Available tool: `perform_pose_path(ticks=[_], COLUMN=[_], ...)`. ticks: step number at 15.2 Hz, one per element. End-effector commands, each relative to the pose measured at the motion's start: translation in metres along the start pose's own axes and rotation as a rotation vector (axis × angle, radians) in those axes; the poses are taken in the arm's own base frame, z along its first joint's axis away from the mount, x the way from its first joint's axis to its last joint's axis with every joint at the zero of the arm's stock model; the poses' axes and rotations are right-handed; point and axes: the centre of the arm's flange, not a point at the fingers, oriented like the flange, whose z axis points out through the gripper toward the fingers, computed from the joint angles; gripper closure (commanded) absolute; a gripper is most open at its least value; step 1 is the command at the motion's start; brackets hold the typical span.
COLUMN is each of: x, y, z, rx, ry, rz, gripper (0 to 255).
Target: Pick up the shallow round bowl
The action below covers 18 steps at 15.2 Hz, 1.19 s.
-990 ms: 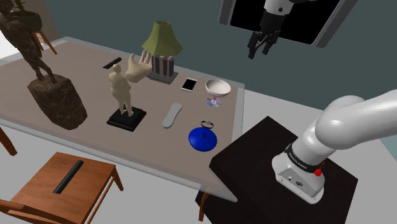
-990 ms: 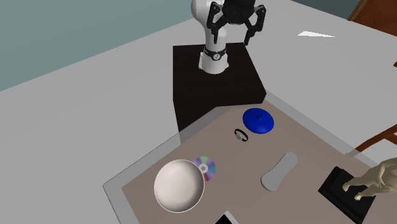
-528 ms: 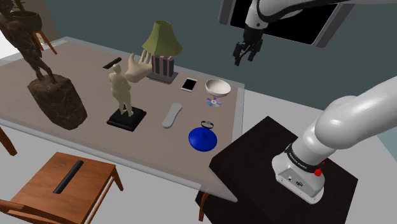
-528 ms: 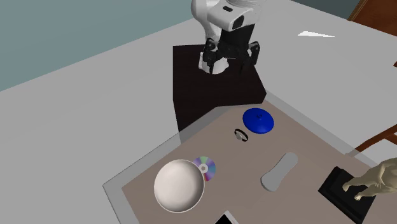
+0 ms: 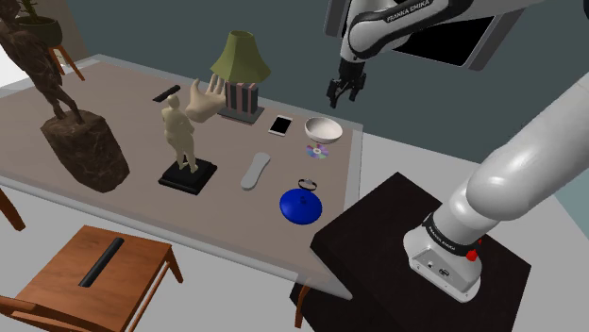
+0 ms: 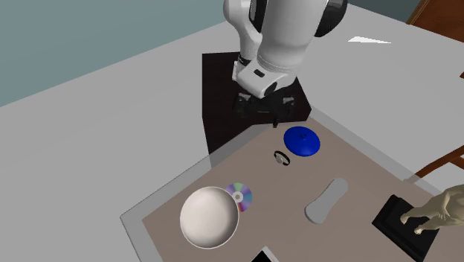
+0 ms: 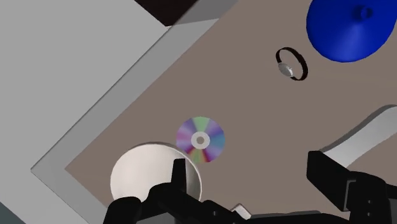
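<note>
Brown bench (image 5: 113,87) carries the white bowl (image 5: 323,128), ungrasped. My end effector (image 5: 345,91) hovers at its one o'clock, spread wide. Descent, grasp and lift remain, I judge.

We see the pale round bowl (image 6: 207,217) at lower centre, a rainbow disc (image 6: 240,196) just beside it, and the white arm (image 6: 286,33) at top centre over the dark stand (image 6: 223,104).

Smooth matt white bowl (image 7: 143,177), glossy iridescent disc (image 7: 200,140)

One bowl (image 5: 324,128), one disc (image 5: 317,151), one lamp (image 5: 241,75).
</note>
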Motion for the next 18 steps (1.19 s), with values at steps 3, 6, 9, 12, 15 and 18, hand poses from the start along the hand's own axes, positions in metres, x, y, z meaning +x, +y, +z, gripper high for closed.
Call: perform_pose_path(ticks=[3,6,9,12,15,18], x=[0.035,0.061,0.087,0.113,0.139,0.164], y=[0.005,0.007,0.010,0.013,0.016,0.019], z=[0.045,0.075,0.106,0.136,0.167,0.198], rx=[-0.011,-0.020,-0.028,-0.036,-0.044,-0.052], ry=[-0.006,-0.012,-0.017,-0.023,-0.028,-0.033], rz=[0.001,0.003,0.004,0.005,0.007,0.008], gripper=[0,0,0,0,0,0])
